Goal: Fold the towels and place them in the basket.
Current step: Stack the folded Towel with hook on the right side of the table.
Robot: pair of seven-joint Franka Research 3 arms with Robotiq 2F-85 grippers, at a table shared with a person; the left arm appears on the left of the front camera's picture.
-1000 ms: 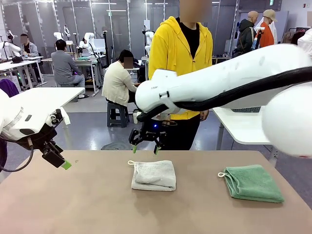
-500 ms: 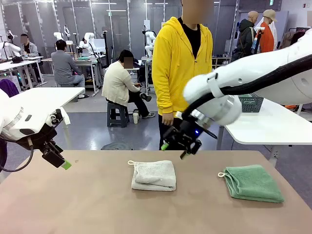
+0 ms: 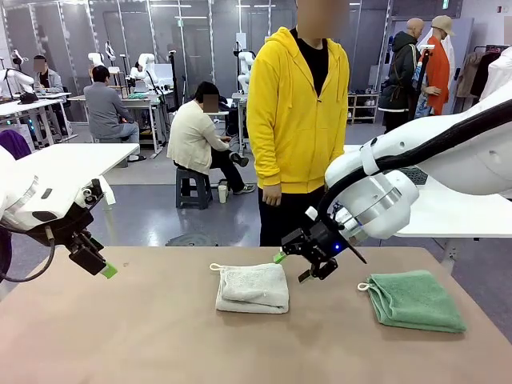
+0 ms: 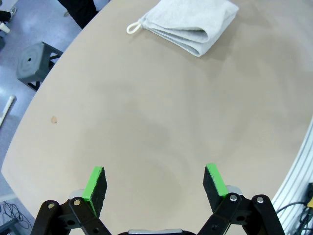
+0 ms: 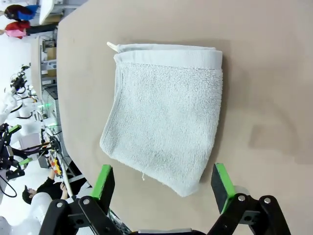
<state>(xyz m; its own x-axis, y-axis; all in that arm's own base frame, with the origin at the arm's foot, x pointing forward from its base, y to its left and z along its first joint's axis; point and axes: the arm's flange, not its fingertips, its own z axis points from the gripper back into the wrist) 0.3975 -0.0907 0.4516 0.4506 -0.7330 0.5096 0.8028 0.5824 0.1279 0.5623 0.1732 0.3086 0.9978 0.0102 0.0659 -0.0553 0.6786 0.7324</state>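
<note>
A folded cream-white towel (image 3: 252, 288) lies mid-table with its loop at the far left corner. A folded green towel (image 3: 416, 300) rests at the right. My right gripper (image 3: 292, 266) hovers open just above the table, close to the cream towel's far right corner, and holds nothing. From the right wrist, the cream towel (image 5: 166, 117) lies just beyond the open right gripper (image 5: 162, 182). My left gripper (image 3: 102, 269) hangs open over the table's left edge. In the left wrist view the left gripper (image 4: 155, 182) is over bare tabletop, with the cream towel (image 4: 193, 22) far ahead. The basket is mostly hidden behind my right arm, on the right-hand white side table.
A person in a yellow hoodie (image 3: 298, 104) stands at the table's far edge, hands down. A white side table (image 3: 436, 216) stands behind on the right, another (image 3: 64, 164) on the left. My right arm (image 3: 432, 164) spans the right side above the green towel.
My right arm has swung from the cream towel's far left side across to its right and dropped lower, jaws still open. The left arm and both towels have not moved.
</note>
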